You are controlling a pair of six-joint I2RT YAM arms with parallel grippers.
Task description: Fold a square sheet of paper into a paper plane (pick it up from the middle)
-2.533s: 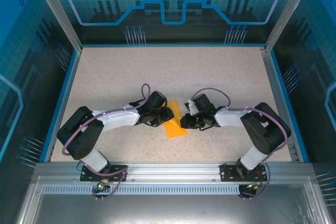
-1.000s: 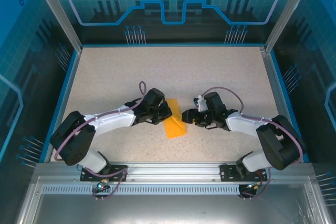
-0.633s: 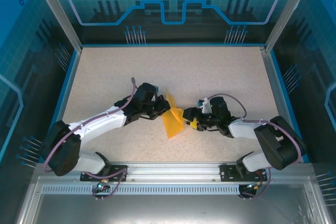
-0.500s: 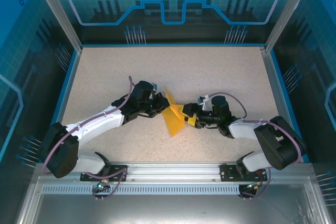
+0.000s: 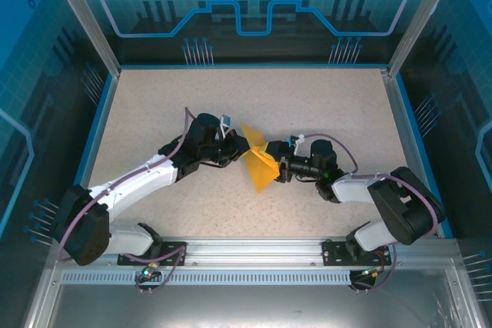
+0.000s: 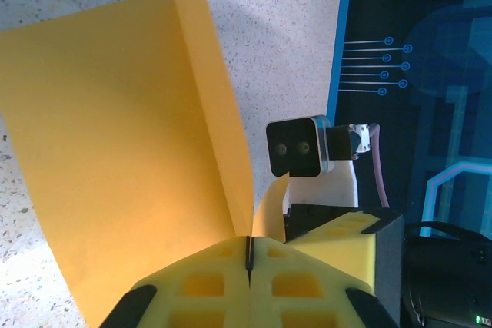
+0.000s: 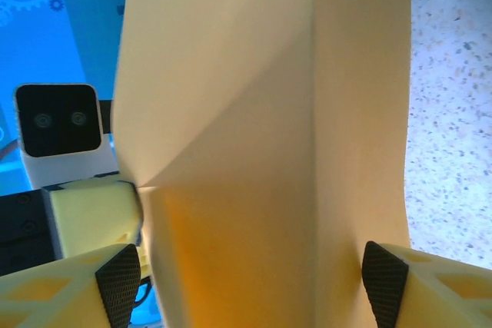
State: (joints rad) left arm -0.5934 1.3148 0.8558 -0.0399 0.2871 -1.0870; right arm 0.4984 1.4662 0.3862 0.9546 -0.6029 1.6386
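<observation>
Orange paper (image 7: 261, 151) masks the right gripper's (image 7: 252, 282) gap, jaws apparently spread.

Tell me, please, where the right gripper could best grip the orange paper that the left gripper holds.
Probably the creased middle of the square sheet of paper, just beside the pinch of the shut left gripper, coming from the right arm's side. The sheet is held up and tilted there, and the right gripper has its open fingers either side of it.

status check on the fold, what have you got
Left gripper shut on the orange sheet. Right gripper open, jaws either side of the sheet. Sheet creased, held up between the arms. Grippers close, facing each other across it.
</observation>
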